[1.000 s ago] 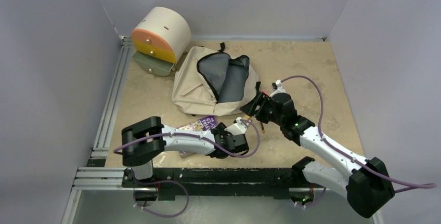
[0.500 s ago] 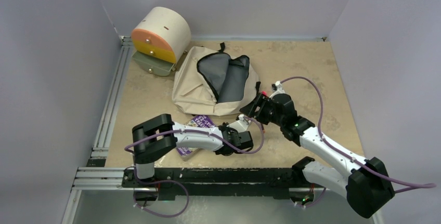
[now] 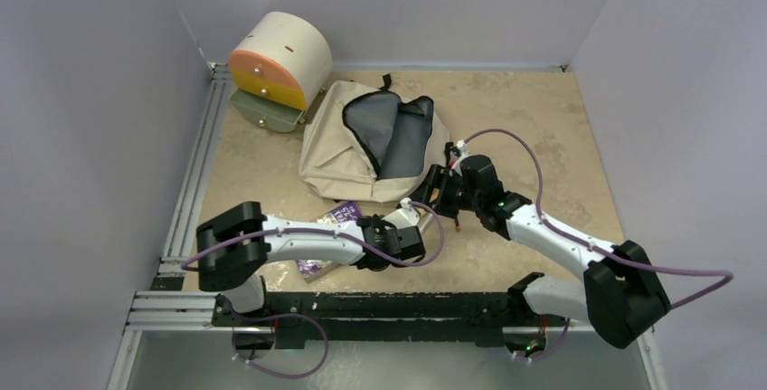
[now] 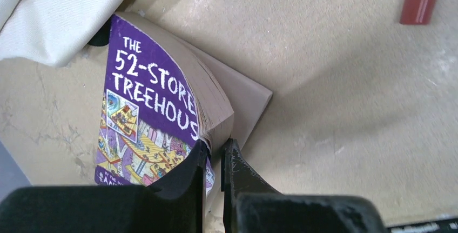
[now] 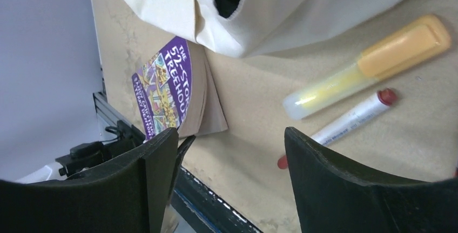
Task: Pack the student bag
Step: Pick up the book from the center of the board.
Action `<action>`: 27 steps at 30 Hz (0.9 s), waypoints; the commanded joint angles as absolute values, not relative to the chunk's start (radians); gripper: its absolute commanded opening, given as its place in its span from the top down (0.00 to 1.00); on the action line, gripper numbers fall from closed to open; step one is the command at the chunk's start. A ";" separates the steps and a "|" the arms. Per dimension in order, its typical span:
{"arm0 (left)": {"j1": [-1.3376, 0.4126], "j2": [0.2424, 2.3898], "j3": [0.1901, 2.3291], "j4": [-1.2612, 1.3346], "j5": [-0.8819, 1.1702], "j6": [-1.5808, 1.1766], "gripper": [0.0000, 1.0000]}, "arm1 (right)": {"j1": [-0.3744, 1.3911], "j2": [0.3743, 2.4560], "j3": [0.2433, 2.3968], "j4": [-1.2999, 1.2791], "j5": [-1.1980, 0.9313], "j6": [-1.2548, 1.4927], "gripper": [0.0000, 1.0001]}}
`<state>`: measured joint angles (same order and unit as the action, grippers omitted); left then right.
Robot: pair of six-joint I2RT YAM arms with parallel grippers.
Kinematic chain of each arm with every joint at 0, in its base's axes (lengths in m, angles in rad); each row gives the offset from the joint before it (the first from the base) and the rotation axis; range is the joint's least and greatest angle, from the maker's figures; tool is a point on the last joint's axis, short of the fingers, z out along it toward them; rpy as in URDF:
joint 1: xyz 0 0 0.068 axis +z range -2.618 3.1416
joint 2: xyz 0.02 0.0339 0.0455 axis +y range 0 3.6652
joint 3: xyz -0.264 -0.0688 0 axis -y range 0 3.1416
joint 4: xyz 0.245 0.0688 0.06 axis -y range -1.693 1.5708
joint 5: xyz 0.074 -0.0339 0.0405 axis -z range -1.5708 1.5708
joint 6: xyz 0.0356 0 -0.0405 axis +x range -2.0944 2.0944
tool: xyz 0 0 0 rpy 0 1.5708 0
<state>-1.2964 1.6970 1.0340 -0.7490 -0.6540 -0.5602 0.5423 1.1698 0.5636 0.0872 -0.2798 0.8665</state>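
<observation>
A cream-and-orange drawer unit (image 3: 276, 69) stands at the far left corner of the table (image 3: 543, 128). Just to its right lies the backpack (image 3: 336, 150), flat on the table near the middle, its main pocket unzipped and the grey lining showing.

Against the bag's near edge rests 1 purple paperback book (image 4: 146, 114), partly under the left arm in the top view. The left gripper (image 4: 215, 157) is pinched nearly closed on the book's near corner, with a thin part of the cover and pages between its 2 fingers (image 4: 186, 181). The book sits tilted, its page edge raised off the table.

Right of the book, 2 pens lie side by side on the bare table, close to the bag's edge: a yellow highlighter (image 5: 372, 65) and a white marker (image 5: 351, 120) with a red cap.

The right gripper (image 5: 229, 173) hangs over this spot with its fingers spread wide and nothing between them. It touches neither the pens nor the bag.
</observation>
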 commanded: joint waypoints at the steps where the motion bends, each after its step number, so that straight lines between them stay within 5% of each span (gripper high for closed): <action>1: -1.304 1.584 1.002 -0.737 -0.609 -0.577 1.00 | 0.545 1.238 0.665 0.125 -0.368 0.812 0.25; 27: -1.368 1.406 0.943 -0.709 -0.757 -0.653 1.00 | 0.760 1.633 0.750 0.417 -0.442 0.968 0.23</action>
